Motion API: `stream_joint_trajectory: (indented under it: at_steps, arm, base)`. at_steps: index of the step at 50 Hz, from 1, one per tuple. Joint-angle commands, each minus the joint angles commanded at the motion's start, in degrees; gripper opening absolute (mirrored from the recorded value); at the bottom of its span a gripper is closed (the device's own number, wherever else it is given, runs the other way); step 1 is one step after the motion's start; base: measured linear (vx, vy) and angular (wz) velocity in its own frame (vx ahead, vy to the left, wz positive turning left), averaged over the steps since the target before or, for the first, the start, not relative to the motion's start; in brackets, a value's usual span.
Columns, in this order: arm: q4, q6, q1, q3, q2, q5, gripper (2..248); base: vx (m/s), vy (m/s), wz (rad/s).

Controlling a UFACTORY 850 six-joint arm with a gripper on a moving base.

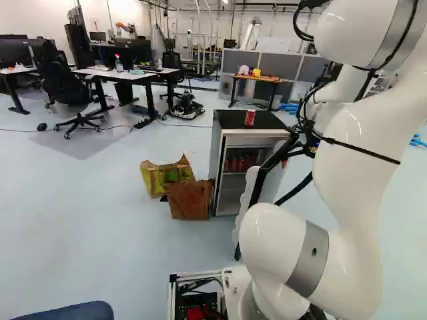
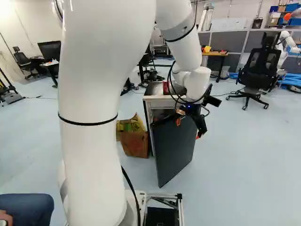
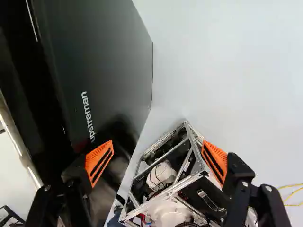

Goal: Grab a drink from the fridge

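Cans (image 1: 241, 163) inside fridge (image 1: 215, 152), barely distinct

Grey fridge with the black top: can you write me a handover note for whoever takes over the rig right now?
Gripper: the black two-finger gripper with orange pads is open and holds nothing. It is beside the fridge's flat, dark door; whether it touches it, I cannot tell.
Where things are: red drink cans stand inside the grey, black-topped fridge; one more red can stands on its top.
Done: the door is open.
Left: probably move clear of the door, reach inside, grip a can and bring it out.
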Motion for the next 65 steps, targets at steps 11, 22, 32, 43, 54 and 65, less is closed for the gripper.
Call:
stream_joint_trajectory:
  at_steps: [11,22,32,43,54,65]
  arm:
    - [0.0,0.0,2.1,1.9,1.3,0.9,247]
    - [0.0,0.0,4.2,3.6,2.6,2.5,247]
    - [0.0,0.0,6.3,5.1,3.7,4.6,247]
    - [0.0,0.0,8.6,6.6,4.8,7.0,247]
    - [0.0,0.0,11.0,7.9,5.8,9.5,247]
    - [0.0,0.0,13.5,9.0,6.7,12.2,247]
  base:
    - [0.000,0.000,0.000]
    - [0.000,0.000,0.000]
    - [0.000,0.000,0.000]
    - [0.000,0.000,0.000]
    - [0.000,0.000,0.000]
    - [0.000,0.000,0.000]
